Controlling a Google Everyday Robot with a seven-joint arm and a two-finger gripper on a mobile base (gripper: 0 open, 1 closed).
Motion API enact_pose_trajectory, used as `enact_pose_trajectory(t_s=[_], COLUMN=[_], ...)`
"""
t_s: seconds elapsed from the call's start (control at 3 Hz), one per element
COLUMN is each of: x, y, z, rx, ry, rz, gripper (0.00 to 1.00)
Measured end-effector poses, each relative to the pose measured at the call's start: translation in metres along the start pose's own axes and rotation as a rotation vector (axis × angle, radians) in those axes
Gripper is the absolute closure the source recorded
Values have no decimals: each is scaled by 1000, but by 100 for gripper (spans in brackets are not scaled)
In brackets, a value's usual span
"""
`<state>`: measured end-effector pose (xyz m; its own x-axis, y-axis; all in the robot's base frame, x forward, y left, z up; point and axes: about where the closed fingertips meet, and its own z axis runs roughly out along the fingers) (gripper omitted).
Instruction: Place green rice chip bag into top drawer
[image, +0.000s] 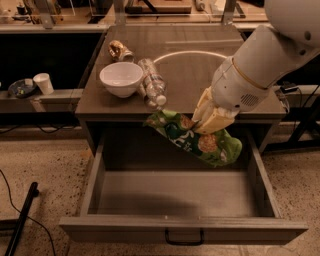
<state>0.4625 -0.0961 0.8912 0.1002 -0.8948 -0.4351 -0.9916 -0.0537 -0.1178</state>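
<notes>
The green rice chip bag (192, 139) is a crinkled bright green foil bag with tan chip images. It hangs tilted in the air over the back of the open top drawer (182, 227), just in front of the cabinet top's edge. My gripper (207, 122) is shut on the bag's upper middle, with its cream fingers (214, 119) pointing down from the white arm at the right. The drawer is pulled fully out and its floor shows bare. Its small dark handle (184, 239) sits centred on the front panel.
On the cabinet top (200, 75) stand a white bowl (121, 78), a clear plastic bottle (152, 84) lying on its side, and a small crumpled gold-brown wrapper (119, 49). A white cup (43, 83) stands on a low shelf at the left. A black pole (20, 217) lies on the floor at the lower left.
</notes>
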Motion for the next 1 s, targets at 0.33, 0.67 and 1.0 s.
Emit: enact_pose_trajectory(t_s=[0.33,0.67,1.0], x=[10,32,52], y=[-5,-14,-26], z=[18,57,104], rx=[29,73,62], ry=[17,23,-8], rz=[16,1,-14], gripper=[100,100,100])
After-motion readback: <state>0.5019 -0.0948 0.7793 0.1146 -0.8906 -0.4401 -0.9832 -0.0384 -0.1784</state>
